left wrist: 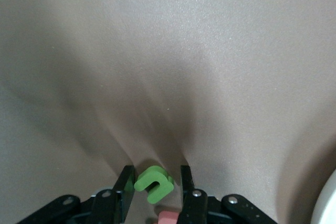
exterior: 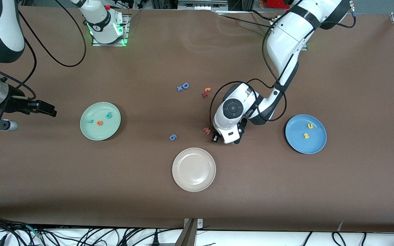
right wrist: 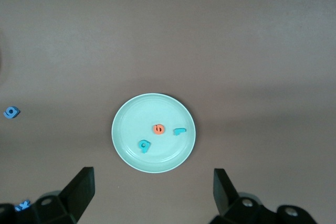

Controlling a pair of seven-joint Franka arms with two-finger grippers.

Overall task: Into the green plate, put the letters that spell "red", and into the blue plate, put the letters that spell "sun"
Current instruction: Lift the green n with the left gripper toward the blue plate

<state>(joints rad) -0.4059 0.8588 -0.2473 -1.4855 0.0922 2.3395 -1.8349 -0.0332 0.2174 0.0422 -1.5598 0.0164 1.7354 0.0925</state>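
Note:
My left gripper (exterior: 215, 138) is down at the table's middle with its fingers closing on the green "n" (left wrist: 154, 183), which lies on the brown cloth. In the front view the hand hides that letter. The blue plate (exterior: 299, 143) holds the yellow "u" (exterior: 310, 126) and the yellow "s" (exterior: 306, 136). The green plate (exterior: 96, 133) holds the teal "r" (exterior: 89, 120), the orange "e" (exterior: 99, 123) and the teal "d" (exterior: 108, 115). My right gripper (exterior: 48, 110) waits open, in the air beside the green plate (right wrist: 126, 119).
A pink "w" (exterior: 207, 130) lies right beside the left gripper. A blue "g" (exterior: 172, 137) and the beige-white plate (exterior: 183, 179) are close by. Farther from the camera lie a blue "D" (exterior: 185, 85), a blue "x" (exterior: 180, 88), an orange "c" (exterior: 207, 90) and a dark red letter (exterior: 204, 95).

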